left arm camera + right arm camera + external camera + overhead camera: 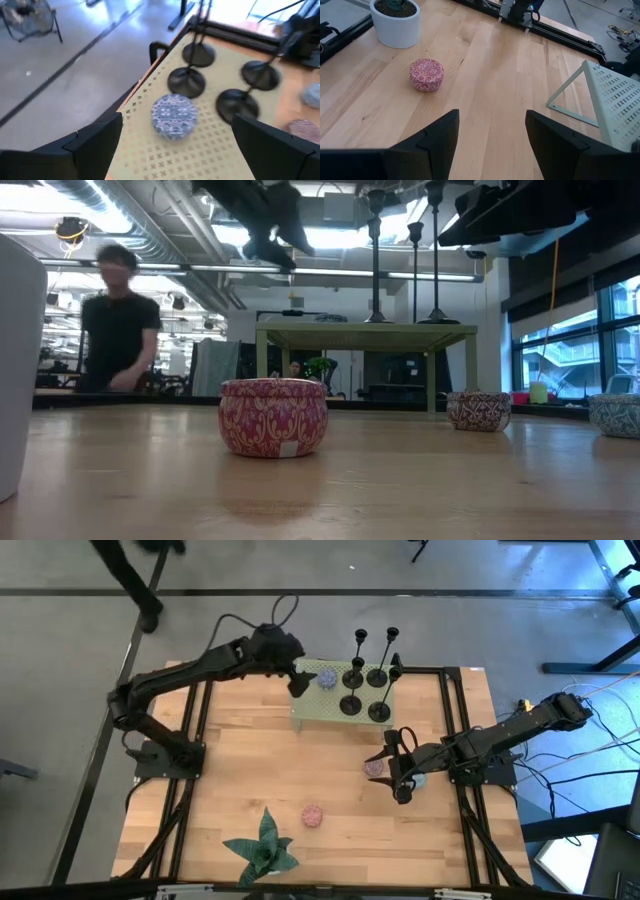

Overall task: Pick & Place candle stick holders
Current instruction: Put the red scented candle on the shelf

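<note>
nearest to me, at the front edge of the wooden counter [230,780], sits a green star-shaped plant [262,848] in its white pot, with a small pink patterned tin [312,815] just beyond it. further in, toward the right side, the right tool [396,765] hangs well above the wood with its fingers standing partly apart and nothing between them; a second pinkish tin [375,767] lies just beside it, and a pale blue one [417,779] shows right by the arm.

beyond that, at the back of the counter, stands a low green perforated stand [320,712]. the candle stick holders [364,678] are gathered on its right half, four black ones with round bases and thin stems, close together but apart from each other. a blue patterned tin [173,116] rests on the same stand, to their left. the left tool [298,680] hovers over the stand's left end, near the blue tin, its fingers spread wide and empty.

past the counter, a person in a dark top [118,320] stands in the room.
</note>
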Motion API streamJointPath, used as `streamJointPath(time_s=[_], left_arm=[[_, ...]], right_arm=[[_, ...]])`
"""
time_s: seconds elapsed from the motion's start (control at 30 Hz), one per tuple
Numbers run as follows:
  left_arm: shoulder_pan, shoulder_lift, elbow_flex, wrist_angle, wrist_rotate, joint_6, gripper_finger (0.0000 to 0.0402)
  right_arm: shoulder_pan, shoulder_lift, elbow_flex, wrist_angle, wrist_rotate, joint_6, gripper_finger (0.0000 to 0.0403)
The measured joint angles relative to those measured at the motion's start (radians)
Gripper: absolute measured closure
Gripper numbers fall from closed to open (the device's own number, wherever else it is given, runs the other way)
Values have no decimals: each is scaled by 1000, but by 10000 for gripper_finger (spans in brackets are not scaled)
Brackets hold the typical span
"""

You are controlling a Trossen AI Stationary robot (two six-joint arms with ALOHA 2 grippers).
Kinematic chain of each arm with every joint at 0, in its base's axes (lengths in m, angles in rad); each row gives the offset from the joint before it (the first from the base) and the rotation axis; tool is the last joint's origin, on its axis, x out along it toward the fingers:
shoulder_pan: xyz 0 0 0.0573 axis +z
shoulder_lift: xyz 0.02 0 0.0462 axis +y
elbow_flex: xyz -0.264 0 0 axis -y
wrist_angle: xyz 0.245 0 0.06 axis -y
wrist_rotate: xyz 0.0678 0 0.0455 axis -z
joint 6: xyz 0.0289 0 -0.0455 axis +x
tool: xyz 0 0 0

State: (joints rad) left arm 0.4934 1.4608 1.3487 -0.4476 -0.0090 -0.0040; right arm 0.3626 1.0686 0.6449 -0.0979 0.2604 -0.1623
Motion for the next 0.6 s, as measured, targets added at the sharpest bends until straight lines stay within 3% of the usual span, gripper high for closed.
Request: streamJointPath(time_s=[0.23,0.6], left_arm=[[-56,-150,-124,27,-1,10,29],[-229,-344,-456,188,1,52,29]], right_arm=[[0,0,0,0,0,0,171],[0,0,0,0,0,0,171]])
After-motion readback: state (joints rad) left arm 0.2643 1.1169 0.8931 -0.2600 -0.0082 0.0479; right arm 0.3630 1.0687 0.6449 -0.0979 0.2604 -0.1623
